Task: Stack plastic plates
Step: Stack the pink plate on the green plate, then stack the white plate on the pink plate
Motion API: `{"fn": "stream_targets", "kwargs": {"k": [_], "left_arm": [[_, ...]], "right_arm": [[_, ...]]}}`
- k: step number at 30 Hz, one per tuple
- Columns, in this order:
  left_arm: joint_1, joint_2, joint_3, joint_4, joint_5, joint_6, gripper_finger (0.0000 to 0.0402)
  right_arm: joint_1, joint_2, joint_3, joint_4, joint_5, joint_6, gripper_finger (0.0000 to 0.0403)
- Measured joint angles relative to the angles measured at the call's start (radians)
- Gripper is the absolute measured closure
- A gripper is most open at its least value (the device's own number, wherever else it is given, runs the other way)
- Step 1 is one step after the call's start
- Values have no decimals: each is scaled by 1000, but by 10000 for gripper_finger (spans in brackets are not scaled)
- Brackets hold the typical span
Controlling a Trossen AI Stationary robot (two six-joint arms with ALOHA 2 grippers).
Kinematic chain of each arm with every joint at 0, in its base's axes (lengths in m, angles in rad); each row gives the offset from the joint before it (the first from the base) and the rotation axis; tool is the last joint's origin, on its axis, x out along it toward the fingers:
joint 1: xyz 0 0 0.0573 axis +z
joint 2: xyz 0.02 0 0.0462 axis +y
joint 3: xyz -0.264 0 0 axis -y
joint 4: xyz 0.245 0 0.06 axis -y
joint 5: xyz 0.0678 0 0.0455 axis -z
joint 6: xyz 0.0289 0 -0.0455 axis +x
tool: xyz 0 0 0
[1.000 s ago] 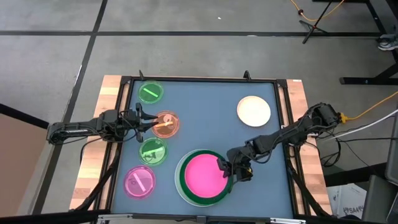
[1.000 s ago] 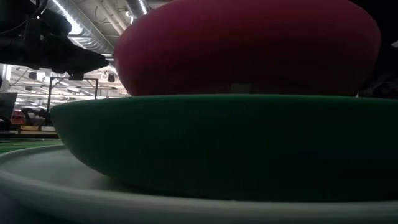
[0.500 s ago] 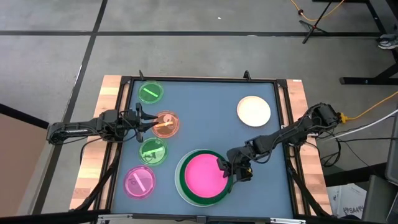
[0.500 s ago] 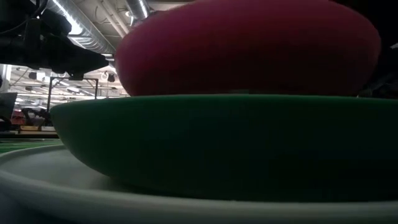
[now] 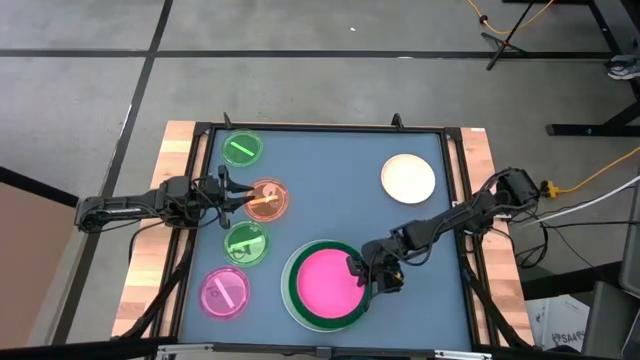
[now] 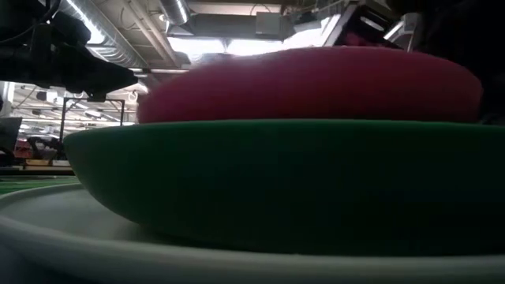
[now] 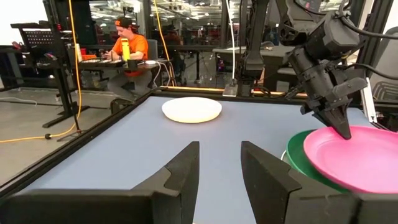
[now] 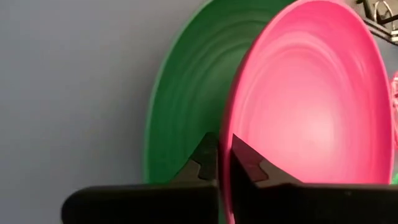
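A stack sits at the table's near middle. The pink plate (image 5: 322, 283) is on top, in the dark green plate (image 5: 300, 255), which sits in the white plate (image 6: 71, 233). My right gripper (image 5: 356, 272) is shut on the pink plate's right edge. The cream plate (image 5: 408, 177) lies far right. On the left lie two translucent green plates (image 5: 241, 149) (image 5: 246, 242), the orange plate (image 5: 267, 199) and the magenta plate (image 5: 224, 292), each flat on the table. My left gripper (image 5: 238, 197) is open at the orange plate's left edge. My right gripper pinches the pink plate's rim (image 8: 231, 121) on its right side, between the two fingers (image 8: 204, 160), one above the rim and one below. It comes from the table's right, slanting down. The plate tilts a little, its held edge raised and its left part lying in the dark green plate (image 6: 276, 181).
A raised dark frame (image 5: 320, 128) borders the blue table top. Bare surface lies between the cream plate and the stack, and along the far middle. A person in an orange shirt (image 7: 127, 46) sits at a desk well beyond the table.
My right gripper has moved down and slightly toward the table's left, keeping its hold. The pink plate has tipped flatter and come lower onto the dark green plate; in the low view its top edge has dropped.
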Motion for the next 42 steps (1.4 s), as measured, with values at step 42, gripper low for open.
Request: {"fn": "stream_targets", "kwargs": {"k": [42], "left_arm": [[0,0,0,0,0,1,290]], "right_arm": [[0,-228,0,-185,324,5,325]]}}
